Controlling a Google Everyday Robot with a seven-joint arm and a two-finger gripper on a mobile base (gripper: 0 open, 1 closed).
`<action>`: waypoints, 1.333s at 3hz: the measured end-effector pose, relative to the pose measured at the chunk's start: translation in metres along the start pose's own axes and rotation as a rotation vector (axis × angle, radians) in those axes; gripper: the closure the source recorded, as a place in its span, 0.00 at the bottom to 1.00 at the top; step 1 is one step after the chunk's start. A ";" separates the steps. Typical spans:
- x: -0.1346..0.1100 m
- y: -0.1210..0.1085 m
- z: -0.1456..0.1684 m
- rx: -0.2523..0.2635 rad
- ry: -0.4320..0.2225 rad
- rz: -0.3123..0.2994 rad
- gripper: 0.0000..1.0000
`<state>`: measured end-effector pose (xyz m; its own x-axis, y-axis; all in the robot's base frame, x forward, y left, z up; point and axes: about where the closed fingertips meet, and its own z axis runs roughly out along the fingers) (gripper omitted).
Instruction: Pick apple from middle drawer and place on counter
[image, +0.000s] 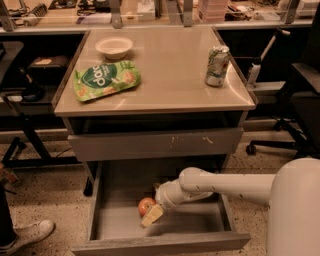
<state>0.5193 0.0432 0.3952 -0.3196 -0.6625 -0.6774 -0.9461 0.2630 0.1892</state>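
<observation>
The middle drawer (125, 225) is pulled out at the bottom of the cabinet, with a flat grey floor. The small red-orange apple (145, 204) lies on that floor, left of centre. My gripper (153, 215) reaches in from the right on a white arm and sits low in the drawer, right against the apple's lower right side. The apple rests on the drawer floor. The beige counter (165, 75) is the cabinet top above.
On the counter stand a white bowl (114, 47), a green snack bag (106, 80) and a soda can (217, 66). A shut grey drawer front with white scratches (155, 144) hangs over the open drawer. An office chair (295, 100) stands at the right, a shoe (25, 235) at the lower left.
</observation>
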 end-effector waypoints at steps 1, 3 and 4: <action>0.004 0.000 0.011 -0.005 -0.026 0.010 0.00; 0.004 0.000 0.012 -0.006 -0.026 0.011 0.43; 0.004 0.000 0.012 -0.006 -0.026 0.011 0.66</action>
<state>0.5183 0.0490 0.3844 -0.3283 -0.6415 -0.6933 -0.9429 0.2656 0.2007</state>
